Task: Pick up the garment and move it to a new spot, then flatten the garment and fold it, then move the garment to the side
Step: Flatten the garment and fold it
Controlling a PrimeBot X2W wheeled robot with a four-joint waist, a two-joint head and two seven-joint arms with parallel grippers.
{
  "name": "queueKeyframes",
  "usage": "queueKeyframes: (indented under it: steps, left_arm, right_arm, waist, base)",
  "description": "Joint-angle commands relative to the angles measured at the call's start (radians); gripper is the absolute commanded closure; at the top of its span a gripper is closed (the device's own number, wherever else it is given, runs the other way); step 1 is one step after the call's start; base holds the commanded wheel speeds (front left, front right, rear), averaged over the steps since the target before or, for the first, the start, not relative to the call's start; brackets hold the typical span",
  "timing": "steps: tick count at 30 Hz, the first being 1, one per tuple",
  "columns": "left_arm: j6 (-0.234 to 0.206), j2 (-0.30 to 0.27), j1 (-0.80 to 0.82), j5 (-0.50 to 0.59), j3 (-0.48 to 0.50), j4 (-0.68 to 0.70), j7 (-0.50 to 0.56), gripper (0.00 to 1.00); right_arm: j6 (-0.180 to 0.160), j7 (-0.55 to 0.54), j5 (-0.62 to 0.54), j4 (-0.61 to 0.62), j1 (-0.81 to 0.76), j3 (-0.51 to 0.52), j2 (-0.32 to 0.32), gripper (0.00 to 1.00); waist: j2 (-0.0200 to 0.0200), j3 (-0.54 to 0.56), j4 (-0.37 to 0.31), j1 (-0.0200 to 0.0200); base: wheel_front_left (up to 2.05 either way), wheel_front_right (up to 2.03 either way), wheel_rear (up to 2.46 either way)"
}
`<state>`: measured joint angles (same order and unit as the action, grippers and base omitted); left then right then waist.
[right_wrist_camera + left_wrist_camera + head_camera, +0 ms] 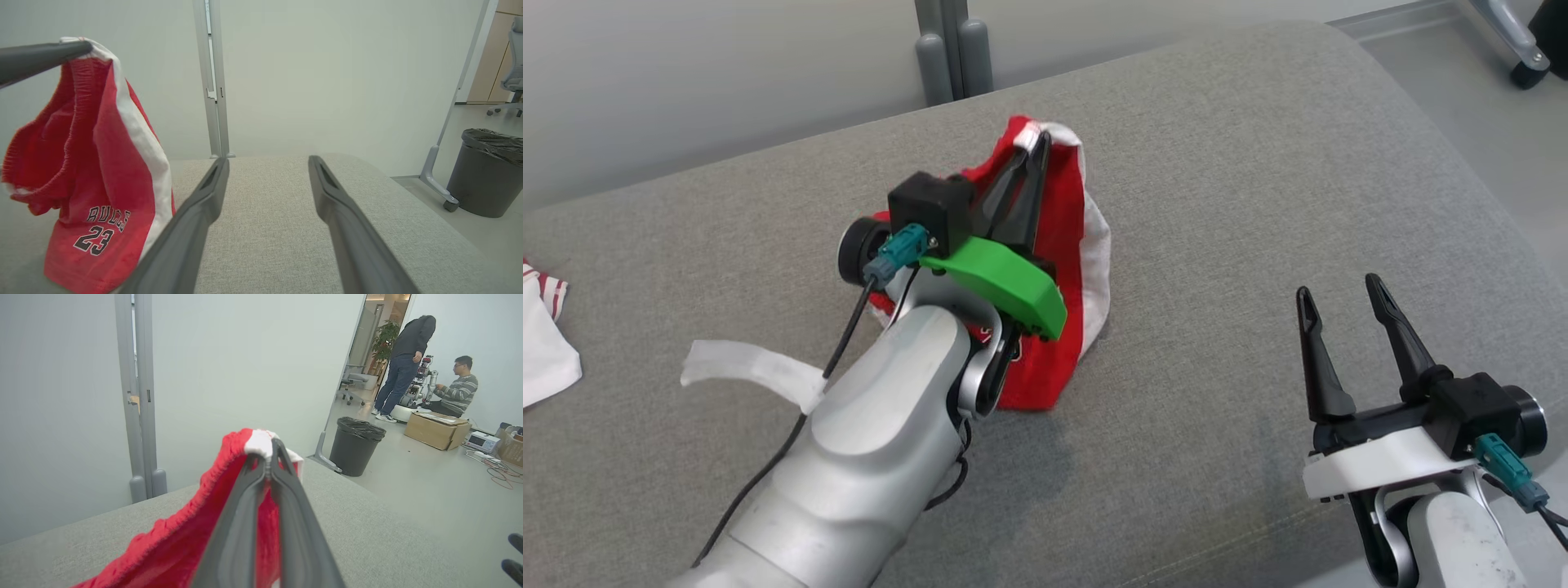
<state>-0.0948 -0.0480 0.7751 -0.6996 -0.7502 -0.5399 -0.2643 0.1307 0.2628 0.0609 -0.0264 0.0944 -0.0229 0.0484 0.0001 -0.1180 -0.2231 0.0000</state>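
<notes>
The garment is a pair of red shorts (pixel 1063 245) with a white side stripe and "23" printed in black. It hangs from my left gripper (pixel 1033 151), which is shut on the waistband corner. In the left wrist view the two fingers meet on a white bit of cloth, with the shorts (pixel 179 539) draping down to the left of my left gripper (pixel 269 451). The right wrist view shows the shorts (pixel 102 171) hanging at the left, lower hem touching the grey cushion (pixel 269 228). My right gripper (pixel 1339 298) stands open and empty at the lower right, well apart from the cloth; its fingers show spread in its own view (pixel 267 161).
A white garment with red trim (pixel 543 335) lies at the cushion's left edge. A white strip (pixel 747 367) lies beside my left arm. A black bin (pixel 355 445) stands on the floor past the cushion's far edge. Two people (pixel 425 367) and a cardboard box (pixel 435 430) are far off.
</notes>
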Motion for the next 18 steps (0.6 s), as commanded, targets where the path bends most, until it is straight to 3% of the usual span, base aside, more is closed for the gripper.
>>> queueKeyframes:
  steps: [1, 6, 10, 18]
  left_arm:
    - [-0.014, -0.004, 0.027, -0.010, 0.008, 0.012, -0.001, 1.00]
    - [-0.066, -0.004, 0.072, -0.005, 0.062, 0.074, -0.001, 1.00]
    - [-0.080, -0.004, 0.044, 0.003, 0.053, 0.074, -0.001, 1.00]
    - [-0.052, -0.004, -0.070, -0.012, 0.074, 0.000, -0.001, 1.00]
  right_arm:
    - [0.000, 0.003, 0.009, -0.002, 0.012, -0.002, 0.003, 0.00]
    - [0.000, 0.003, 0.012, 0.002, 0.006, 0.002, 0.003, 0.00]
    - [0.000, 0.003, 0.014, 0.007, 0.003, 0.013, 0.003, 0.00]
    - [0.000, 0.003, 0.019, 0.016, 0.007, 0.033, 0.003, 0.00]
  waist:
    - [-0.0001, 0.001, -0.009, 0.0000]
    - [-0.0001, -0.004, -0.017, 0.0000]
    - [-0.0001, -0.014, -0.007, 0.0000]
    - [-0.0001, -0.035, 0.029, 0.0000]
  base:
    - [0.00, 0.00, 0.00]
    - [0.00, 0.00, 0.00]
    - [0.00, 0.00, 0.00]
    - [0.00, 0.00, 0.00]
